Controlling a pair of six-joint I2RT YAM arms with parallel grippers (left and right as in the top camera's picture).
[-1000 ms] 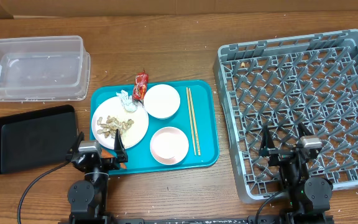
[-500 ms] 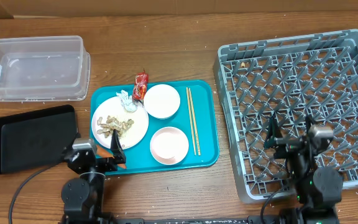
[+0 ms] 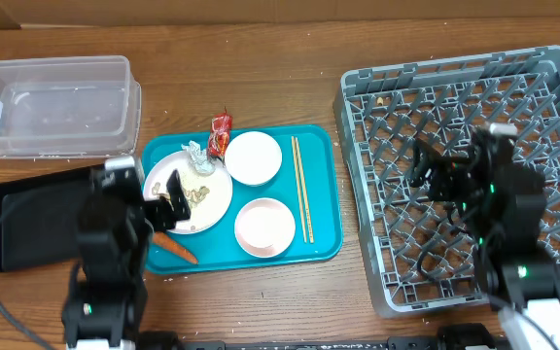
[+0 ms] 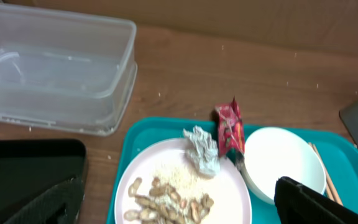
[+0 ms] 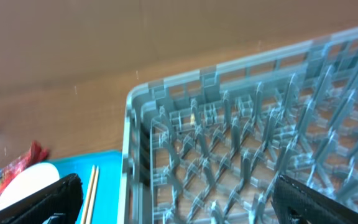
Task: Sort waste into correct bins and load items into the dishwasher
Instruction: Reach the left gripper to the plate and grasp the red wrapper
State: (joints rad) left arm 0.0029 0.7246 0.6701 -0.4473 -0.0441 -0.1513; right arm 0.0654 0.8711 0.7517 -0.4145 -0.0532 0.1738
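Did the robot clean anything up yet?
Just starting. No dishes stand in the dish rack, and the clear tub and black tray hold no waste. The left gripper, over the plate, and the right gripper are open and empty. Left to do: red wrapper, white wrapper, scraps and carrot into bins; plate, bowls and chopsticks into the rack.

Plate (image 3: pixel 214 191), bowls (image 3: pixel 253 157), chopsticks (image 3: pixel 301 190) on tray (image 3: pixel 325 209); rack (image 3: pixel 474 117) right

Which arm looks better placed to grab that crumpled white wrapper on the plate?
Left. The left hand hovers open at the plate, close to the crumpled white wrapper. The right hand is far off, above the grey dish rack.
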